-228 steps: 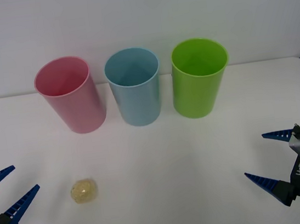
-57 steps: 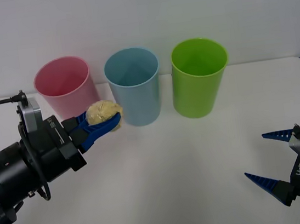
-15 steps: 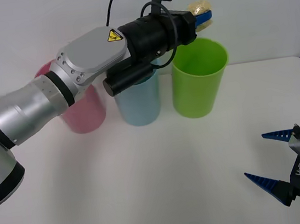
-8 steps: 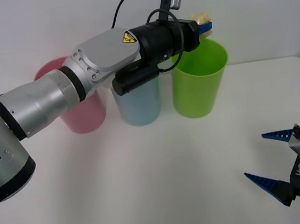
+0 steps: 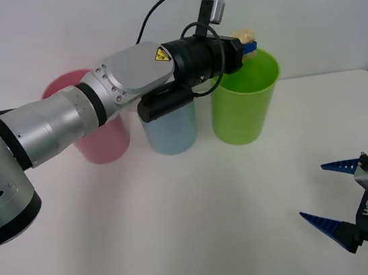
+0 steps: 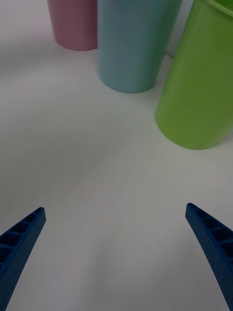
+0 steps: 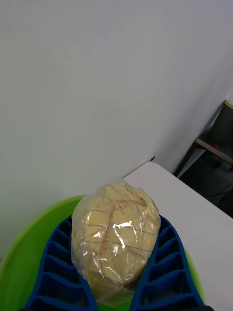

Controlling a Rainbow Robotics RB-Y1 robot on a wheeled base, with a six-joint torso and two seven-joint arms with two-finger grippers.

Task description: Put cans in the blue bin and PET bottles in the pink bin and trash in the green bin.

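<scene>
Front view: left gripper [image 5: 247, 39] pinches the trash [image 5: 246, 34] just above the green bin [image 5: 245, 95], at its rim — in the left wrist view the lump [image 7: 116, 233] sits squeezed btwn blue fingers [image 7: 53, 272]. Blue bin [image 5: 169, 129] and pink bin [image 5: 103, 138] stand alongside. Right gripper [image 5: 327, 193] is spread wide, low by the table [image 5: 181, 219], well apart.

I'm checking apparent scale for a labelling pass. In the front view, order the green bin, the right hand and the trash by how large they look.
1. The green bin, largest.
2. The right hand, open near the camera, so nearness inflates it.
3. The trash, gripped by the left hand over the green bin, partly hidden.
</scene>
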